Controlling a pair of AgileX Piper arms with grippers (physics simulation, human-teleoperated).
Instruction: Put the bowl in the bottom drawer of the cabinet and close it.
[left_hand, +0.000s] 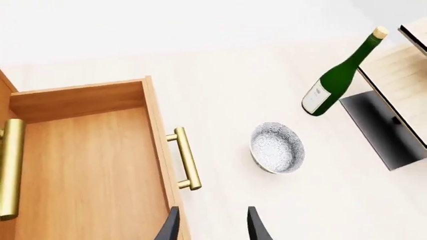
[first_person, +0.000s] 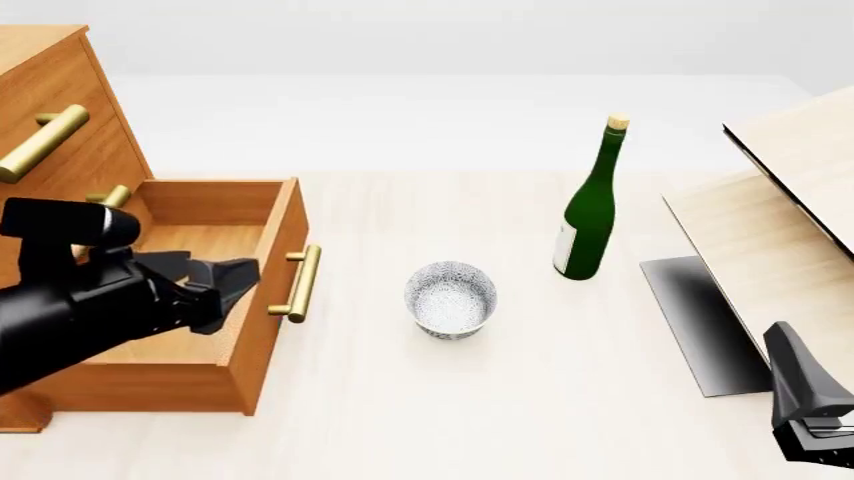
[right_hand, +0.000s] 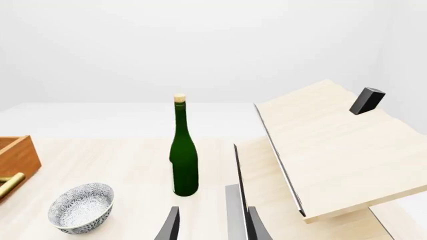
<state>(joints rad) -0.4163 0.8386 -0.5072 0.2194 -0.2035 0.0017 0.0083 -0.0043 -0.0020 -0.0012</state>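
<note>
I see bowl (first_person: 451, 298) upright mid-counter, between open bottom drawer (first_person: 200, 300) and bottle (first_person: 589, 205). Looks rigid, glossy, maybe slippery, breakable; I would pinch rim wall. Left gripper (left_hand: 212, 225) parted, empty; right gripper (right_hand: 212, 224) same

The left arm enters from the near left and extends rightward, its gripper (first_person: 238, 278) empty with fingers parted. The right gripper (first_person: 801, 400) sits at the near right edge, fingers parted and holding nothing.
</note>
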